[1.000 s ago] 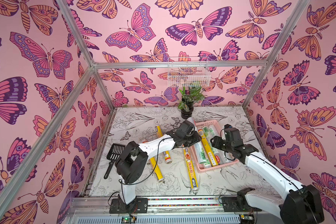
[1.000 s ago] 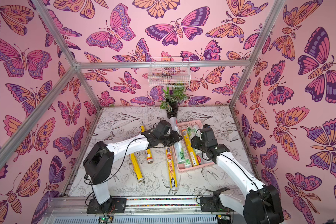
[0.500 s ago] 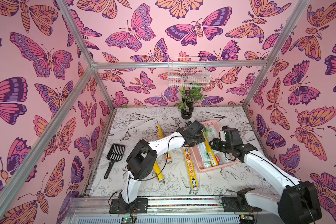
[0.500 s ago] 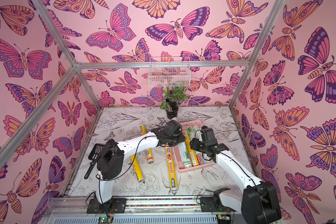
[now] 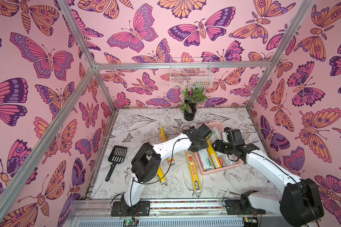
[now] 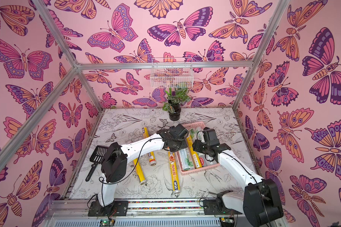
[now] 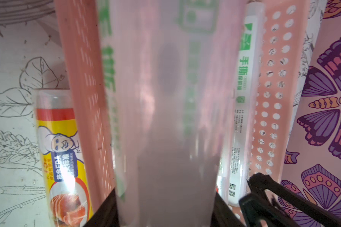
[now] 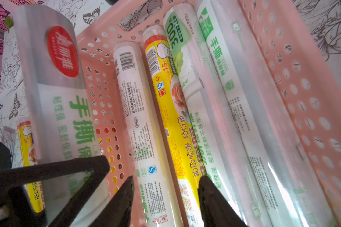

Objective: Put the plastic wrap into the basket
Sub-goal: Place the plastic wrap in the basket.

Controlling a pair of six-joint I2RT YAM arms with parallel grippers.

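Leftmost, a black scoop (image 5: 117, 155) and loose yellow rolls (image 5: 194, 173) lie on the desk. The left fingers (image 7: 104, 214) clamp a silvery roll (image 8: 47, 78) over the pink basket's (image 5: 215, 124) left side. More rolls (image 8: 185, 110) lie inside it. The right fingers (image 8: 215, 202) hang above them, partly spread, holding nothing.

Pink basket (image 5: 215, 125) sits at the table's (image 5: 146, 121) 3 o'clock, a few plastic wrap rolls (image 5: 205, 159) inside, left gripper (image 5: 202, 138) and right gripper (image 5: 217, 146) both over it. Yellow roll (image 5: 194, 175) just off its 8 o'clock, black scoop (image 5: 117, 156) at 9, plant (image 5: 190, 110) at 12.
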